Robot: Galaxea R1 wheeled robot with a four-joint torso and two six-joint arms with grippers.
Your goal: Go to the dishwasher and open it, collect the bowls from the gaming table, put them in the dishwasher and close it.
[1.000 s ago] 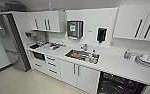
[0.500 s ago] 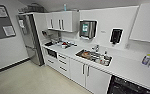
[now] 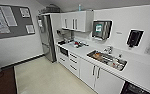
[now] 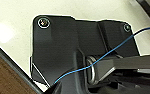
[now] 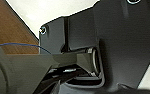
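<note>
I am looking at a kitchen nook in the head view. A dark appliance front (image 3: 135,89) sits under the white counter (image 3: 138,71) at the picture's lower right corner, cut off by the edge; it may be the dishwasher. The bowls and the gaming table are out of view. The left wrist view and the right wrist view show the robot's own dark plate and bar over pale floor and brown flooring.
White base cabinets (image 3: 91,72) and drawers (image 3: 73,61) run under the counter with a steel sink (image 3: 107,59). A tall steel fridge (image 3: 46,37) stands at the far end. A notice board (image 3: 9,21) hangs on the left wall. Pale floor (image 3: 48,80) lies in front.
The whole head picture has shifted: the kitchen units slid to the right and grew, and the notice board came into view, so the camera turned left and moved closer.
</note>
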